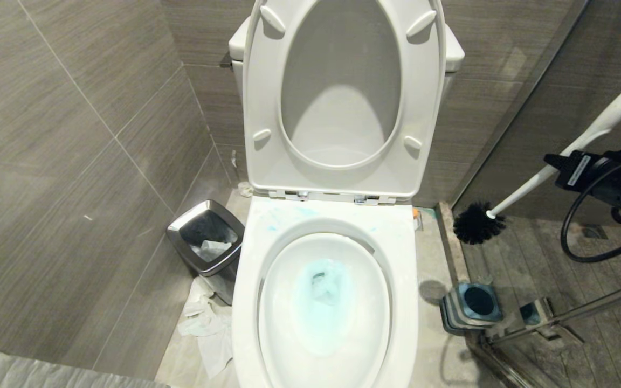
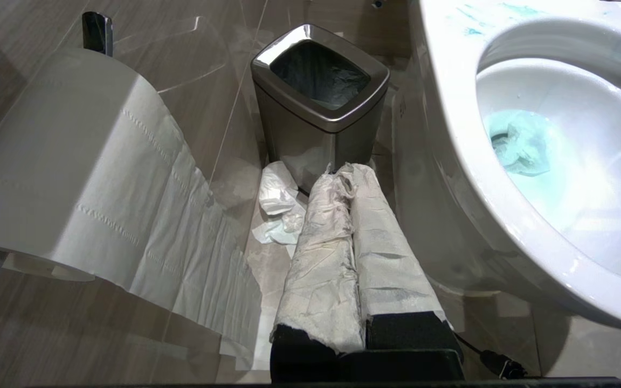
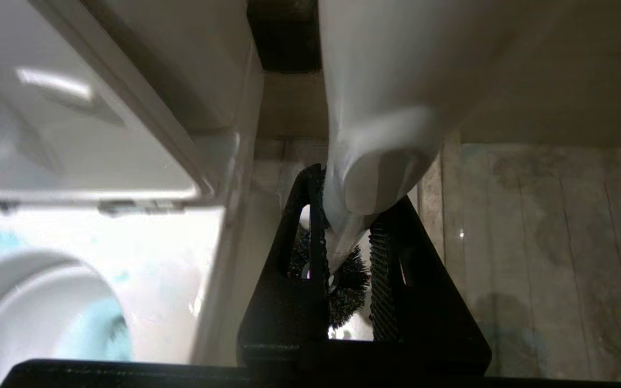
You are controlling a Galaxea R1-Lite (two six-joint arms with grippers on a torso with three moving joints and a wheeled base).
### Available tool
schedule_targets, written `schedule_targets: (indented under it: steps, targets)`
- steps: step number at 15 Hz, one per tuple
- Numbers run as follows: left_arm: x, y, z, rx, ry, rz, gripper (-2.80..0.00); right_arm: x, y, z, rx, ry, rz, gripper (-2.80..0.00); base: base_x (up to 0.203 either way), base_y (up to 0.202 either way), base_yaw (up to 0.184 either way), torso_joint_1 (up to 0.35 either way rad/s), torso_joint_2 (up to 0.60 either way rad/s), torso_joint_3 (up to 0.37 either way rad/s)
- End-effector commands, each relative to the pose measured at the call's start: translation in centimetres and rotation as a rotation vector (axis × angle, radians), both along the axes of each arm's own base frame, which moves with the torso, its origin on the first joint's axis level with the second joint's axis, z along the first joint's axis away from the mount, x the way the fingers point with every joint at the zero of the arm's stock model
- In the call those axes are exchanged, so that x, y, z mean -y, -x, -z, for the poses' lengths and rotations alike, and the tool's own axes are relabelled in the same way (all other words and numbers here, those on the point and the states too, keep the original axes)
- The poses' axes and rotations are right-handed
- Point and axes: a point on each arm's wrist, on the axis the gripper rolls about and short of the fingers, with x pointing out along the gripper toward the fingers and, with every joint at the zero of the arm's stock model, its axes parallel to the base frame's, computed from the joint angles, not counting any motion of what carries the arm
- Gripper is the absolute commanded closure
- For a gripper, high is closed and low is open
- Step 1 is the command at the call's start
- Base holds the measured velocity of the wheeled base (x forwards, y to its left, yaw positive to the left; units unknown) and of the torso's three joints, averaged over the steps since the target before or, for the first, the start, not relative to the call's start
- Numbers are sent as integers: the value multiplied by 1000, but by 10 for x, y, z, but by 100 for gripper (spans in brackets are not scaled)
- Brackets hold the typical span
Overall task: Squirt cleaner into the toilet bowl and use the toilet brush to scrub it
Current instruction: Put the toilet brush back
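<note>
The white toilet bowl (image 1: pixel 405 302) stands in the middle with its seat and lid raised. Turquoise cleaner (image 1: pixel 324 291) tints the water, and thin smears mark the back rim. To the right of the bowl, my right gripper (image 1: pixel 556 164) is shut on the toilet brush (image 1: pixel 526 188), which hangs slanted in the air, black bristle head down, above its blue-and-grey holder (image 1: pixel 472 304). In the right wrist view the white handle (image 3: pixel 380 108) runs between the black fingers (image 3: pixel 386 258). My left gripper (image 2: pixel 343 172), paper-wrapped, is shut and empty, low beside the toilet bowl (image 2: pixel 450 108).
A square steel bin (image 1: pixel 208 237) stands left of the bowl with crumpled tissue (image 1: pixel 208 323) on the floor by it. A toilet paper roll (image 2: pixel 57 161) hangs close to my left gripper. A steel shower-door bar (image 1: pixel 585 307) and a black cable (image 1: pixel 574 237) are at the right.
</note>
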Motion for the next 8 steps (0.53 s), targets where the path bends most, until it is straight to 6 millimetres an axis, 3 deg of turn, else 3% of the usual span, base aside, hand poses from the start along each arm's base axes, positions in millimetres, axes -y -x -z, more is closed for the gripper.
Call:
schedule_targets:
  steps: [1,8]
  targets:
    - [0,-1,2,-7,0,-1,0,13,-15,27,-82,8,-12,0,0,0,0,0,0,0]
    - [0,-1,2,-7,0,-1,0,41,-45,110,-179,226,8,0,0,0,0,0,0,0]
